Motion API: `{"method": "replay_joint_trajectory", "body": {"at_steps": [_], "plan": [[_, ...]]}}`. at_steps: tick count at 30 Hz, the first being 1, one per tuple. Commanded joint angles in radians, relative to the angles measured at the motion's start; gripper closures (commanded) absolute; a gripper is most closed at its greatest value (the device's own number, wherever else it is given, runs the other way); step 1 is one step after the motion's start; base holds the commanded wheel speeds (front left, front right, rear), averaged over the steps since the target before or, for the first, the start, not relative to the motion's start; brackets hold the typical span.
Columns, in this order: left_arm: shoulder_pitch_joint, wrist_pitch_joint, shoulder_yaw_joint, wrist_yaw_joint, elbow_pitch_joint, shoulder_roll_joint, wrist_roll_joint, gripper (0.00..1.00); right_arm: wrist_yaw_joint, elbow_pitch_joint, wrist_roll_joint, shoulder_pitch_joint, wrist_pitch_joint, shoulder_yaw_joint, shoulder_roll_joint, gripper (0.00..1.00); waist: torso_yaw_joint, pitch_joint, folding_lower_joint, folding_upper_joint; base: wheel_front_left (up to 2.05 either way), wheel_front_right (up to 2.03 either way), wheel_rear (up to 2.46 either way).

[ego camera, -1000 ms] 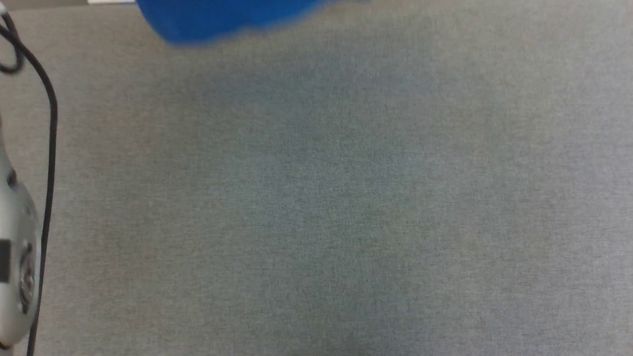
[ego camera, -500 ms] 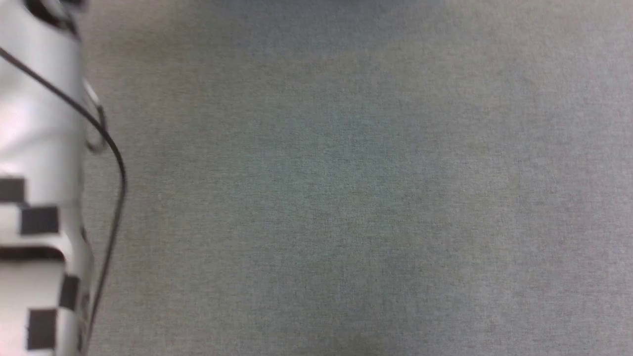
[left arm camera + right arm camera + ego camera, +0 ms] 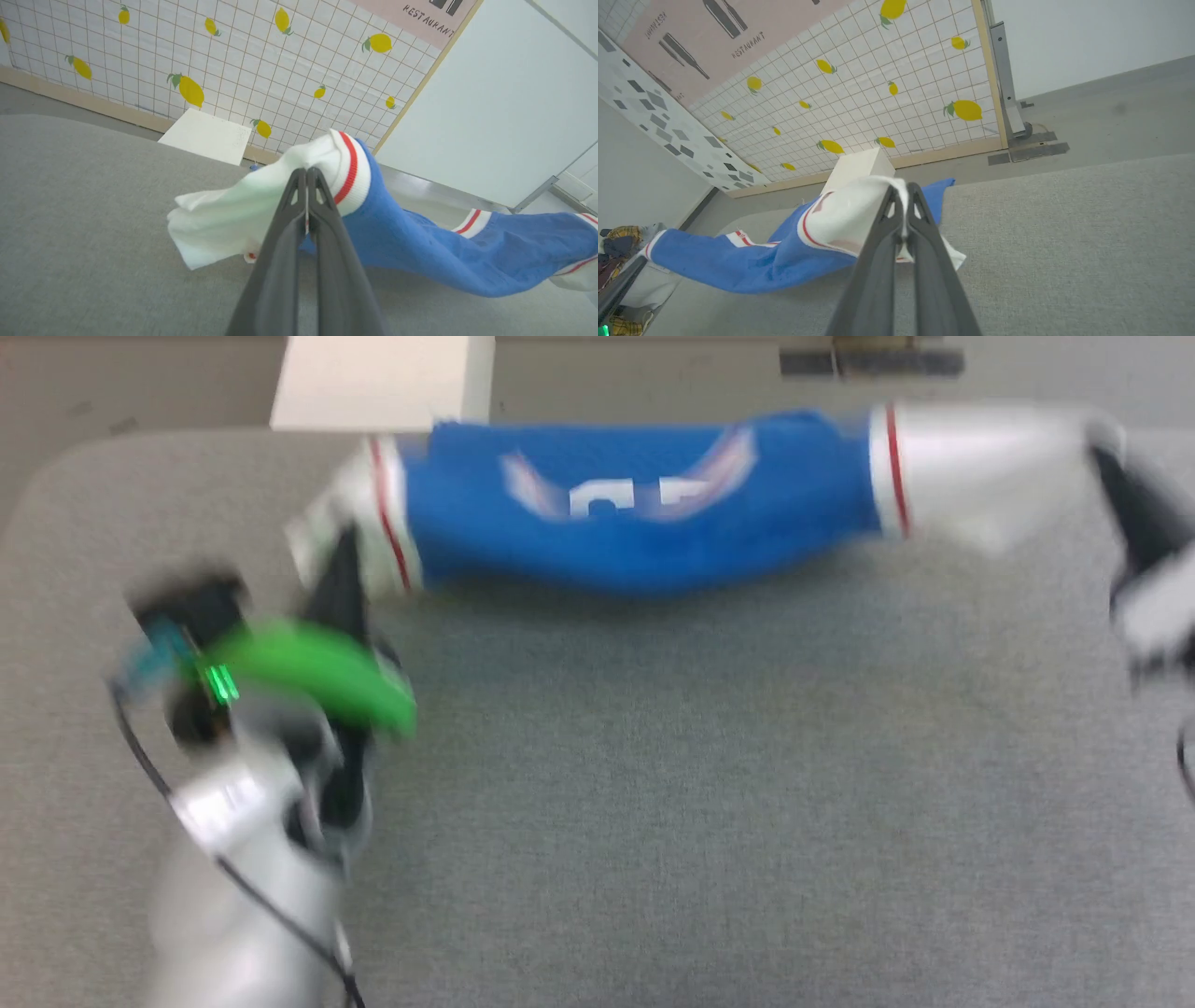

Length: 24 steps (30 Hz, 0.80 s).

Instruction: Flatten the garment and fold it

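Observation:
The garment [image 3: 635, 532] is a blue T-shirt with white sleeves and red trim. It hangs stretched in a sagging band over the far part of the grey table [image 3: 700, 803], white lettering facing me. My left gripper [image 3: 344, 546] is shut on its left white sleeve. My right gripper [image 3: 1102, 448] is shut on the right white sleeve. In the left wrist view the left gripper [image 3: 307, 173] pinches white cloth, and the blue body [image 3: 420, 247] trails off to the right. In the right wrist view the right gripper [image 3: 903, 187] clamps the other sleeve, with the body [image 3: 738, 261] drooping left.
A cream box [image 3: 383, 383] stands on the floor just past the table's far edge. Behind it is a tiled wall panel with lemons [image 3: 187, 60], on a metal foot [image 3: 1027, 149]. A heap of clothes [image 3: 616, 238] lies off the table's left end.
The head camera has swung, so the whole picture shifted. Earlier it held bare grey cloth and the left forearm; now the stretched garment and both grippers are in it.

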Motion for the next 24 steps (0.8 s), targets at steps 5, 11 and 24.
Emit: {"method": "replay_joint_trajectory", "body": {"at_steps": [5,11,24], "plan": [[0.262,0.091,-0.025,0.032,-0.097,0.005,-0.043,1.00,0.003,-0.121,0.025,0.312,0.098,-0.063,0.015,1.00,0.023,-0.149,0.0000,0.0000,0.00,0.00,0.00],[0.486,0.263,-0.025,0.113,-0.202,0.079,-0.078,1.00,0.003,-0.230,-0.033,0.591,0.245,-0.101,-0.003,1.00,0.020,-0.196,0.0000,0.0000,0.00,0.00,0.00],[0.717,0.677,-0.098,0.328,-0.472,0.229,-0.063,1.00,0.003,-0.452,-0.162,0.772,0.627,-0.164,-0.010,1.00,0.012,-0.189,0.0000,0.0000,0.00,0.00,0.00]]}}
